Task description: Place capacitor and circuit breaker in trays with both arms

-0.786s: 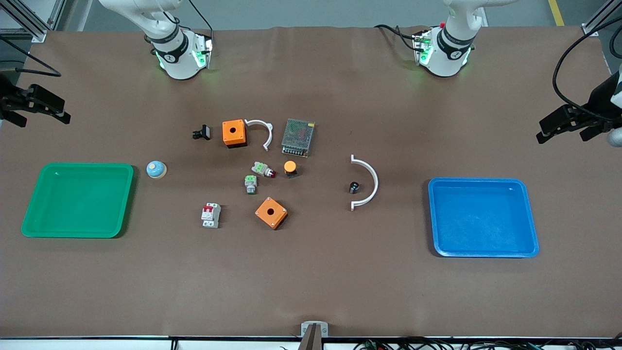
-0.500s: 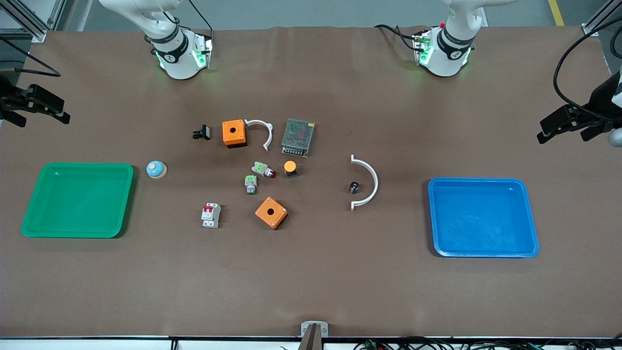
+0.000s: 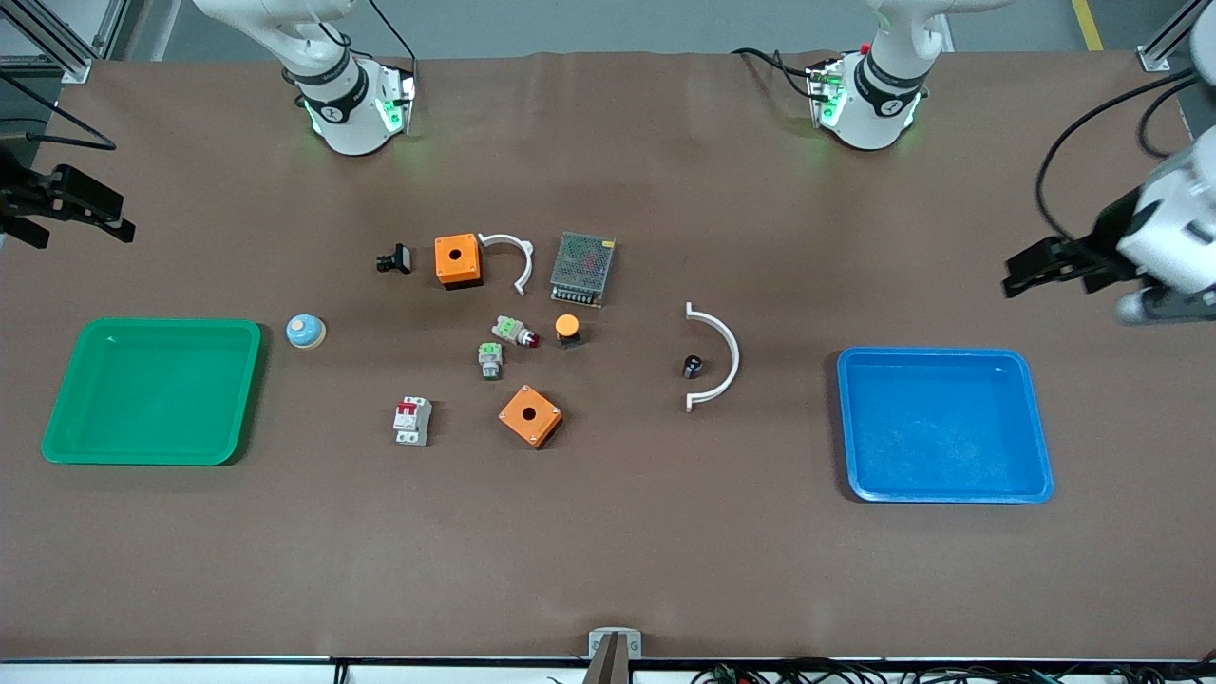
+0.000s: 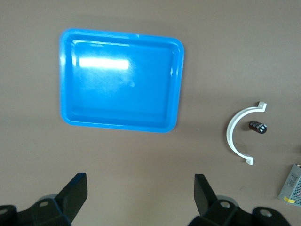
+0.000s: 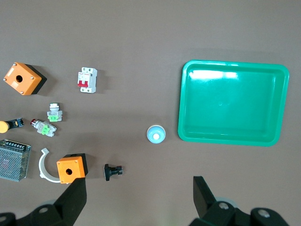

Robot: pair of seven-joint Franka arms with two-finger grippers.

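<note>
1. The table (image 3: pixel 608 570) is covered in brown and carries two trays and a cluster of small parts between them.
2. The blue tray (image 3: pixel 1040 427) lies toward the left arm's end; the green tray (image 3: pixel 57 418) lies toward the right arm's end.
3. The left gripper (image 3: pixel 1035 271) hangs over bare table at the left arm's end, over a spot farther from the front camera than the blue tray. Its fingers (image 4: pixel 75 190) stand wide apart in the left wrist view, holding nothing.
4. The right gripper (image 3: pixel 100 214) hangs over bare table toward the right arm's end, over a spot farther from the front camera than the green tray. Its fingers (image 5: pixel 75 197) are spread wide and hold nothing.
5. A metal mesh-topped box (image 3: pixel 582 268) lies in the cluster, with an orange box (image 3: pixel 457 260) and a small white arc (image 3: pixel 513 256) beside it toward the right arm's end.
6. A larger white arc (image 3: pixel 722 356) lies between the cluster and the blue tray.
7. A second orange box (image 3: pixel 530 415) sits nearer the front camera.
8. The circuit breaker (image 3: pixel 412 420) — light grey, red levers — rests on the table beside that box, toward the green tray.
9. The capacitor (image 3: pixel 693 365) — tiny, black — lies within the larger arc's curve, apart from it.
</note>
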